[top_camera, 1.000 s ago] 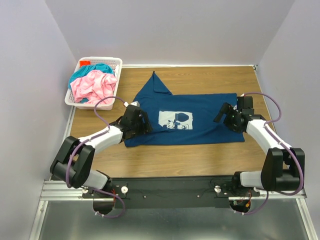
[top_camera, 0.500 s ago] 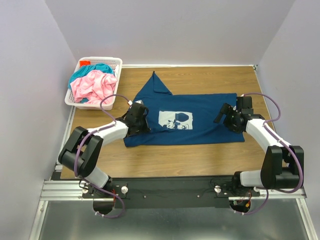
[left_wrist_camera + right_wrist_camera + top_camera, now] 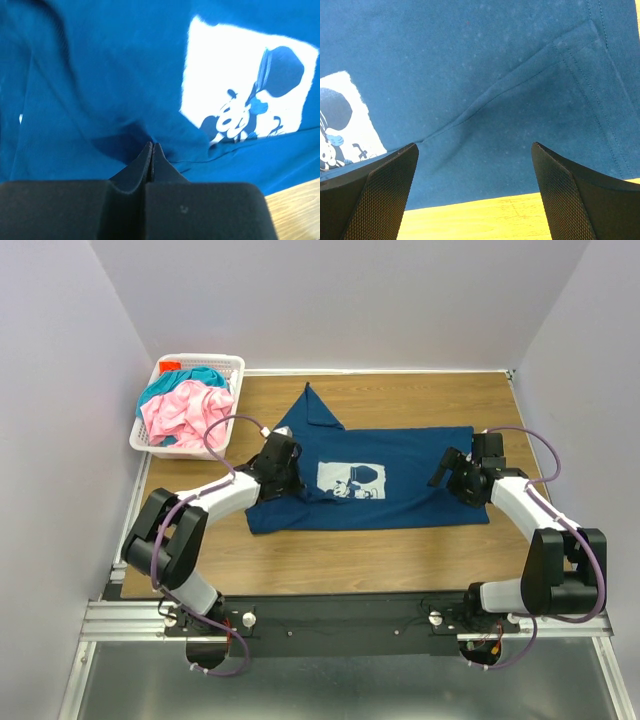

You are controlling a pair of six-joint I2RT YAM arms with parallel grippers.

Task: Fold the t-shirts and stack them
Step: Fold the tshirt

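Note:
The dark blue t-shirt [image 3: 400, 480] lies spread on the wooden table, its white cartoon-mouse print [image 3: 352, 480] facing up and one sleeve pointing to the back. My left gripper [image 3: 296, 482] rests on the shirt's left part, shut, with a pucker of blue cloth [image 3: 100, 75] pinched at its tips [image 3: 152, 145]. My right gripper [image 3: 446, 474] hovers open over the shirt's right end [image 3: 470, 60], near its front hem, jaws wide apart [image 3: 475, 145] and holding nothing. The pink t-shirt [image 3: 185, 415] and the teal one [image 3: 192, 376] lie crumpled in the basket.
A white lattice basket [image 3: 205, 358] stands at the table's back left corner. Bare wood [image 3: 400, 550] runs along the front of the blue shirt and behind it. Walls close in the table on the left, back and right.
My left gripper has slid right and farther onto the blue shirt and closed from open to shut, bunching cloth at its tips. The right arm has barely moved.

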